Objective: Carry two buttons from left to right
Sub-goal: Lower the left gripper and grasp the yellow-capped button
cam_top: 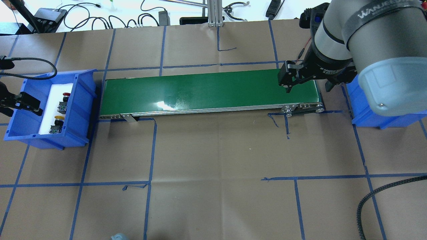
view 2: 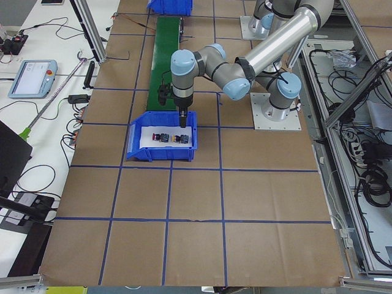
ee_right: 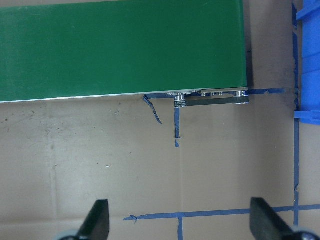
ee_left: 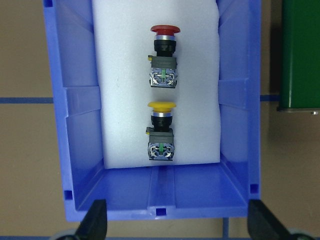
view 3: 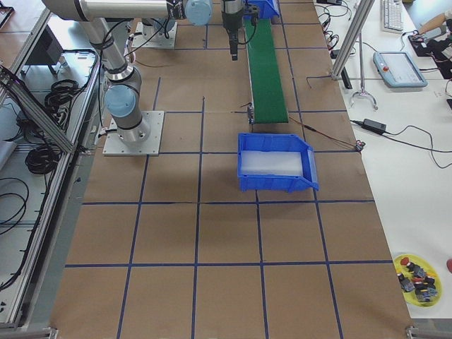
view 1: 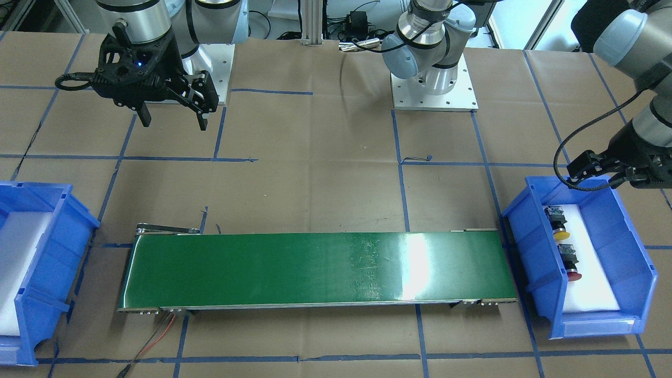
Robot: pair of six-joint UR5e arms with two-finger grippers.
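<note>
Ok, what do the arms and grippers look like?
The left arm and right arm are silver-grey with pale blue joint caps. The left gripper and right gripper are black; a black braided cable runs to the left one, a blue light on the right.

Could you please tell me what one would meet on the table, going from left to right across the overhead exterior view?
left blue bin → green conveyor belt → right blue bin
</note>
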